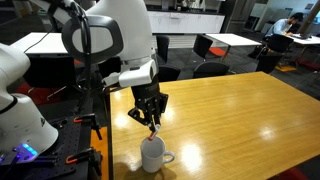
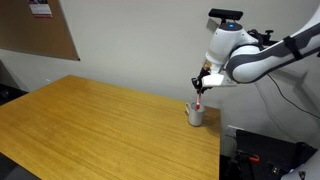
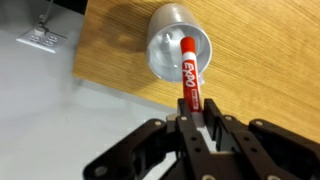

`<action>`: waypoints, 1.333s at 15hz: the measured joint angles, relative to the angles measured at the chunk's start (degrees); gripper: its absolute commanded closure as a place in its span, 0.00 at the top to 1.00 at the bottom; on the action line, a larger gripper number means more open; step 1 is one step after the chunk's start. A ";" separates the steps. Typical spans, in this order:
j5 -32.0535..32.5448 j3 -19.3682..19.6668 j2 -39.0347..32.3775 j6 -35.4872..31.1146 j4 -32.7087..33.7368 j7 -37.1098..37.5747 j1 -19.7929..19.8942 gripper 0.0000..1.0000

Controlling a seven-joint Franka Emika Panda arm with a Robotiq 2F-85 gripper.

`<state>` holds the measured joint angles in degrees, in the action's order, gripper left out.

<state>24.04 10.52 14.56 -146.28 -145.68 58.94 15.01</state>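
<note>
Marker (image 3: 188, 70) labelled "EXPO", clamped in gripper (image 3: 197, 120), over mug (image 3: 160, 35).

Red marker (image 3: 189, 75), white mug (image 3: 170, 40)

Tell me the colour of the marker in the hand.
Red marker with white lettering, clearest in the wrist view.
</note>
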 measured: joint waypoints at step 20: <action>-21.74 -9.09 0.88 -2.18 -1.64 -9.20 -7.80 0.05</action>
<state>2.31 1.43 15.45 -148.46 -147.31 49.74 7.21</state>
